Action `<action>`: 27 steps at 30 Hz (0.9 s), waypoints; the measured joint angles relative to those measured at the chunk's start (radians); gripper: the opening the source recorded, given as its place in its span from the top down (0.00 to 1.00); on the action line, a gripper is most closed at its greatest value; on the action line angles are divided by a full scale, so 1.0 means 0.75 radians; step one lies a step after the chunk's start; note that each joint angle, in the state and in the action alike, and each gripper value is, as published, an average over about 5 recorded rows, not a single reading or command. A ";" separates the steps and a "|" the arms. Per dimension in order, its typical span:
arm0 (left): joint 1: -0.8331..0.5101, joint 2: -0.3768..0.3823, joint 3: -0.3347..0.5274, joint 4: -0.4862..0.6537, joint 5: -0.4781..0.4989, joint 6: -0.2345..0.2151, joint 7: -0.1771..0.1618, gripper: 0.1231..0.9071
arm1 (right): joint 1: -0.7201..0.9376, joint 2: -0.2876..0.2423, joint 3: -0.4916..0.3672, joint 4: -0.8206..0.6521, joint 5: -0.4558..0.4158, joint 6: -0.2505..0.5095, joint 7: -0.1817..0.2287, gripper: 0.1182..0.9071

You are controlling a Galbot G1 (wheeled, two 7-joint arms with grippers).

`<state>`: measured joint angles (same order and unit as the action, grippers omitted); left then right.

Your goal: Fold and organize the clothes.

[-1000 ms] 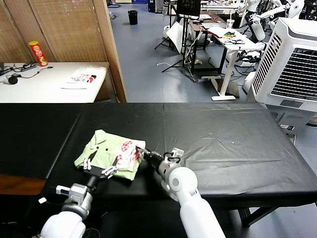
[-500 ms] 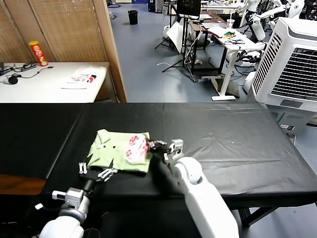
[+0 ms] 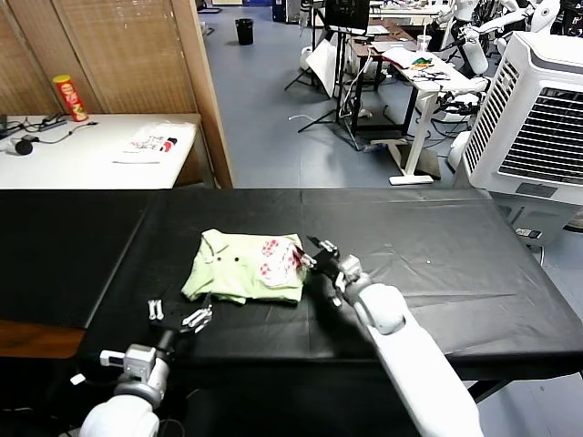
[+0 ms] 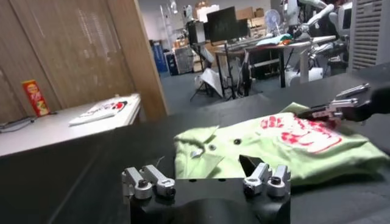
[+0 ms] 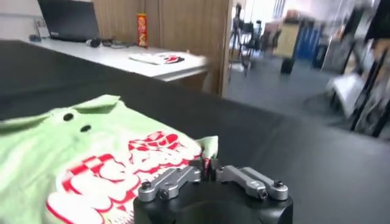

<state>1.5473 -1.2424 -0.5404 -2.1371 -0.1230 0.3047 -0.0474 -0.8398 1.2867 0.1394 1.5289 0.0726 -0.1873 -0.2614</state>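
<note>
**Folded lime-green shirt on the black table, right gripper at its edge**

The pale lime-green short-sleeved shirt [image 3: 244,267] of thin wrinkled cloth lies folded into a rough rectangle on the black cloth-covered table [image 3: 437,273], a little left of the middle of the head view. Its collar and small dark buttons face the left part of the bundle, and the red-and-white patterned patch [image 3: 276,257] sits on the right part, next to the edge of the fold.

The right gripper [image 3: 311,254] is at the shirt's right edge, just right of the patch, with its white arm running down toward the lower right of the frame. In the right wrist view its metal fingers [image 5: 169,183] stand a little apart right at the edge of the green cloth [image 5: 91,152]; whether they pinch the fabric or merely touch it cannot be told.

The left gripper [image 3: 178,312] hovers low in the lower left of the head view, near the front edge of the table and just short of the shirt's near edge. Its jaws are spread wide and hold nothing; the left wrist view shows both finger pairs [image 4: 149,182] apart, with the shirt [image 4: 268,143] lying beyond them.

In the upper left of the head view a white side table [image 3: 82,155] carries a red and yellow can [image 3: 69,97] and a white packet with red and black print [image 3: 151,142].
</note>
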 joint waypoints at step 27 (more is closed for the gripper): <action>0.309 0.146 -0.050 -0.171 -0.299 -0.143 -0.181 0.14 | -1.253 0.035 0.380 0.927 -0.038 0.182 0.507 0.14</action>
<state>1.7792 -1.1326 -0.5781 -2.2657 -0.3475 0.1977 -0.1830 -1.7796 1.3131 0.4240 2.2242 0.0439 -0.0510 0.1187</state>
